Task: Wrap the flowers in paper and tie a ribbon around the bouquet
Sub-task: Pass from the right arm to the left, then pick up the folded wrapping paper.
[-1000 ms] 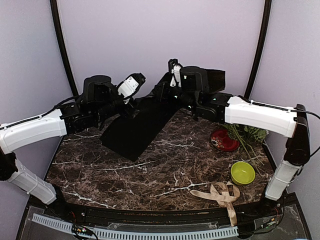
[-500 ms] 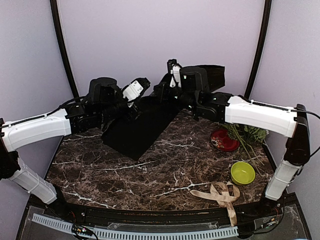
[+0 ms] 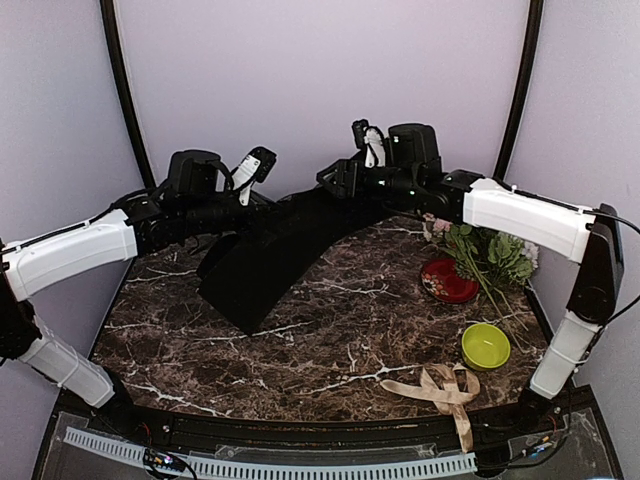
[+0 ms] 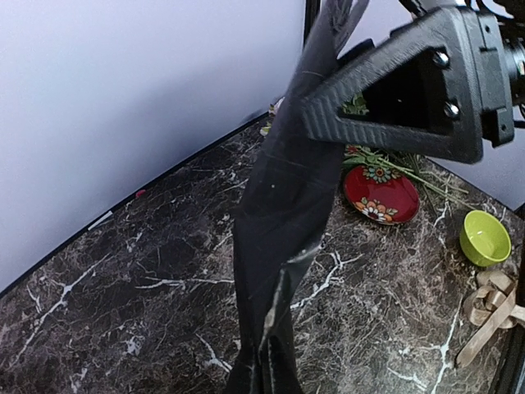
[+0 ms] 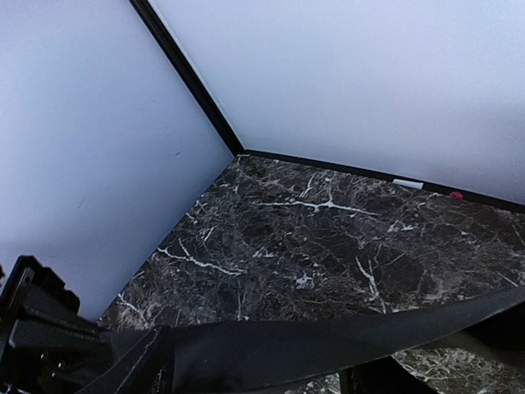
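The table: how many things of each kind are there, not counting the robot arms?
black paper: 1
flowers, bunch: 1
ribbon: 1
dishes: 2, the red plate and the green bowl
Total: 5

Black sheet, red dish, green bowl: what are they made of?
Black sheet: thin matte paper; it sags and creases. Red dish: likely glazed ceramic, glossy with painted flowers. Green bowl: smooth, plain; plastic or ceramic, cannot tell.

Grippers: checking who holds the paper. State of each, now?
Left gripper: closed on the paper.
Right gripper: by the paper; cannot be told.
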